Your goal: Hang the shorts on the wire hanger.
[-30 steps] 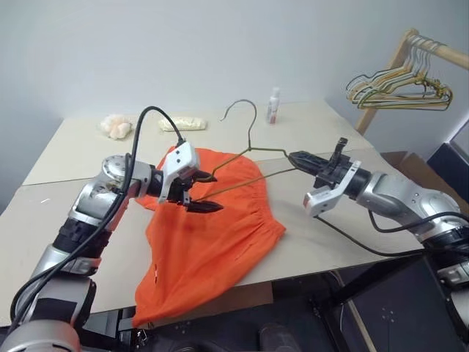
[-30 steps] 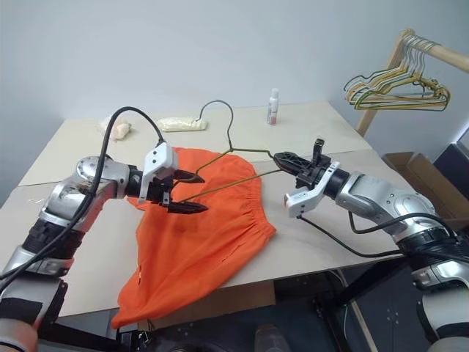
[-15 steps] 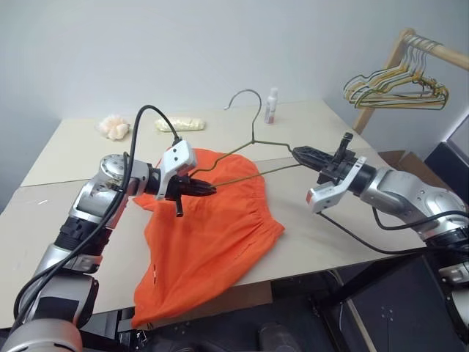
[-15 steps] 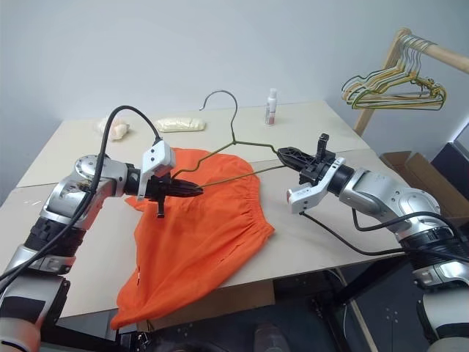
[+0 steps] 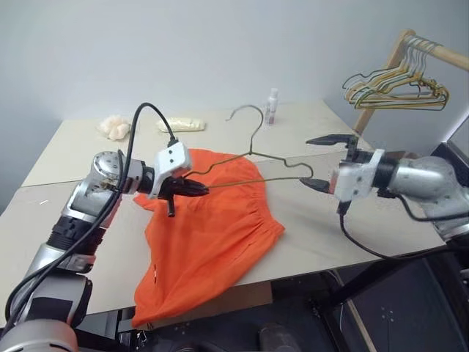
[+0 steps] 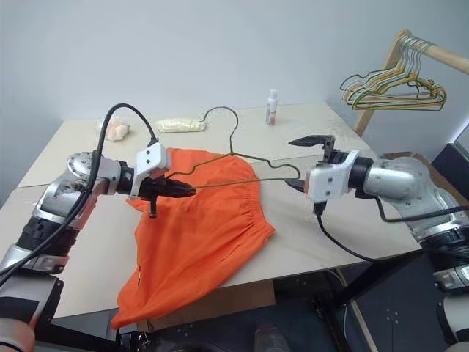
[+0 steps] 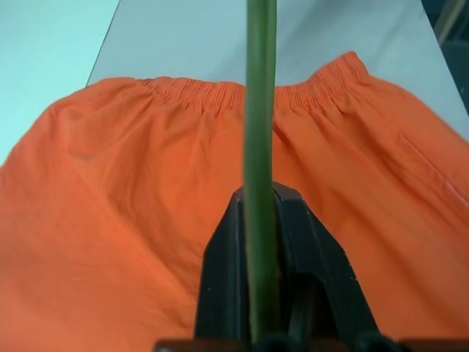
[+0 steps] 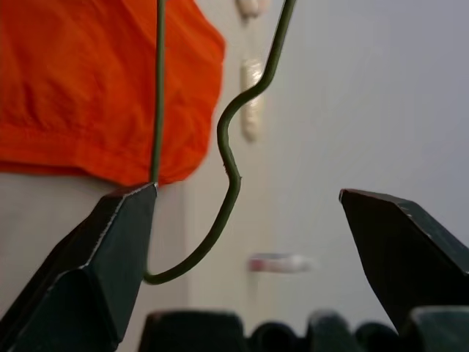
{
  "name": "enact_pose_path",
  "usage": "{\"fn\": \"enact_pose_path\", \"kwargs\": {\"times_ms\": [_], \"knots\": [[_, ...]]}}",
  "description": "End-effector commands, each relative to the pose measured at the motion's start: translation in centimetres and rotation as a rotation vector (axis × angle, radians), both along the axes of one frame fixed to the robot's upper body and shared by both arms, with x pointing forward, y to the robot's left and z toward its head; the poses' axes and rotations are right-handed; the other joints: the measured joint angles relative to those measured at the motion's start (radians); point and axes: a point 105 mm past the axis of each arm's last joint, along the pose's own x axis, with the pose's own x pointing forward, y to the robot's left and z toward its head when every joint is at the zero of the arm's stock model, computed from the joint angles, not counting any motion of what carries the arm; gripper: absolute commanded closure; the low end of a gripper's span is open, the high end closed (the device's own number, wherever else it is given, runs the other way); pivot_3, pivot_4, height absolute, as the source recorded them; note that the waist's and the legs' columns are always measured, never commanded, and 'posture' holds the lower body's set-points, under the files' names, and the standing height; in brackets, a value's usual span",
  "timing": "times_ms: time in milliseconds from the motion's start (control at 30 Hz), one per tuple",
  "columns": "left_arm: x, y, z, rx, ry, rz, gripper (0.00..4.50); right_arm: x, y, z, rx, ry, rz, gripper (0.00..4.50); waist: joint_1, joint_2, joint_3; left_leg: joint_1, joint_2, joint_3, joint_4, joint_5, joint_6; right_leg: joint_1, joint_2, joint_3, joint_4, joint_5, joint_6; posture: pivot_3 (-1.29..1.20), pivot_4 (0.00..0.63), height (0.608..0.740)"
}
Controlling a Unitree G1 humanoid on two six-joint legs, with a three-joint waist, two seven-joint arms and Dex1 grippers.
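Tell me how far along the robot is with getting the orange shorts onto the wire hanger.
Early stage. Done: the wire hanger is lifted off the table, clamped at one end by the left gripper. In hand: the right gripper stands open around the hanger's other end, not gripping it. Left: the shorts lie flat on the table, partly over its front edge, untouched and not threaded onto the hanger at all.
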Motion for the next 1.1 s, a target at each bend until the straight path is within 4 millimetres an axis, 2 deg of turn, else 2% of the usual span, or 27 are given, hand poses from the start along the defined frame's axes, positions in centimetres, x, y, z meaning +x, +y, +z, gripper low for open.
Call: {"fn": "enact_pose_path", "kwargs": {"times_ms": [33,133,167,233,333,433,500,633,700,767,900,1033,1100], "knots": [[-0.1,-0.5,1.0,-0.001,-0.053,-0.043,4.5,-0.7,1.0,0.5,-0.052,0.294,0.01,0.07,0.003,0.0,0.0,0.0,0.0,0.0,0.0,0.0,0.0,0.0,0.0,0.0,0.001,0.0,0.0,-0.16,0.0,0.74],[-0.2,-0.7,1.2,-0.005,-0.058,-0.05,4.5,-0.4,1.5,0.0,-0.11,0.407,-0.017,0.07,0.007,0.001,0.0,-0.001,0.001,0.0,0.001,0.0,0.0,-0.001,0.0,-0.001,0.001,0.0,0.0,-0.16,0.0,0.74],[-0.2,-0.7,1.2,-0.007,-0.059,-0.054,4.5,0.5,1.7,-0.3,-0.117,0.413,-0.059,0.07,0.011,0.001,0.0,-0.002,0.001,0.0,0.001,0.0,0.0,-0.002,0.0,-0.001,0.001,0.0,0.0,-0.16,0.0,0.74],[-0.3,-0.8,1.3,-0.009,-0.064,-0.06,4.5,1.6,2.5,-0.9,-0.142,0.444,-0.091,0.43,0.012,0.001,0.0,-0.002,0.0,0.0,0.001,0.0,0.001,-0.003,0.0,-0.001,0.001,0.0,0.0,-0.15,0.0,0.74],[-0.4,-0.7,1.3,-0.006,-0.069,-0.06,4.5,2.2,3.3,-0.9,-0.146,0.464,-0.097,1.26,0.025,0.001,0.0,-0.005,-0.003,0.001,0.002,0.0,0.0,-0.008,0.0,0.0,0.006,0.0,0.0,-0.14,0.0,0.74],[-0.4,-0.6,1.2,-0.002,-0.073,-0.059,4.5,2.2,3.7,-0.7,-0.153,0.472,-0.086,2.24,0.038,0.002,-0.001,-0.02,-0.002,0.0,0.012,0.001,-0.001,-0.022,0.001,0.0,0.016,0.0,0.0,-0.14,0.0,0.74],[-0.5,-0.6,1.1,0.003,-0.078,-0.062,4.5,1.8,4.0,-0.7,-0.148,0.489,-0.068,2.92,0.044,0.002,-0.001,-0.022,-0.003,0.0,0.013,0.003,-0.005,-0.022,0.001,-0.001,0.015,0.0,0.0,-0.14,0.0,0.74],[-0.5,-0.7,1.1,0.015,-0.099,-0.08,4.5,0.9,4.2,-0.4,-0.124,0.508,-0.038,4.35,0.051,0.002,-0.001,-0.023,-0.003,0.0,0.014,-0.001,0.002,-0.021,0.0,-0.001,0.015,0.0,0.001,-0.15,0.0,0.74],[-0.5,-0.8,1.1,0.011,-0.108,-0.101,4.5,0.4,4.2,-0.5,-0.105,0.524,-0.028,4.43,0.054,0.002,-0.001,-0.022,-0.003,0.0,0.014,-0.001,0.002,-0.021,0.001,-0.001,0.014,0.0,0.001,-0.15,0.0,0.74],[-0.6,-0.8,1.2,-0.009,-0.113,-0.124,3.96,0.0,3.9,-0.6,-0.078,0.537,-0.033,4.5,0.055,0.002,-0.001,-0.022,-0.003,0.0,0.014,-0.001,0.002,-0.021,0.001,-0.001,0.014,0.0,0.001,-0.15,0.0,0.74],[-0.2,-0.1,2.6,-0.118,-0.132,-0.119,2.92,-1.6,2.1,-1.5,0.029,0.631,-0.094,4.5,0.059,0.002,-0.001,-0.023,-0.003,0.0,0.015,-0.001,0.002,-0.02,0.0,-0.001,0.014,0.0,0.001,-0.16,0.0,0.74],[1.7,2.6,5.0,-0.228,-0.192,0.026,1.73,-4.0,-1.5,-4.2,0.118,0.778,-0.258,4.5,0.066,0.002,-0.001,-0.024,-0.003,-0.001,0.016,-0.001,0.002,-0.02,0.0,-0.003,0.014,0.0,0.001,-0.16,0.0,0.74],[1.7,3.2,6.0,-0.285,-0.184,0.052,1.07,-5.0,-3.3,-5.6,0.162,0.836,-0.36,4.5,0.066,0.002,-0.001,-0.023,-0.003,-0.001,0.016,-0.001,0.002,-0.02,0.0,-0.003,0.013,0.0,0.001,-0.16,0.0,0.74]]}}
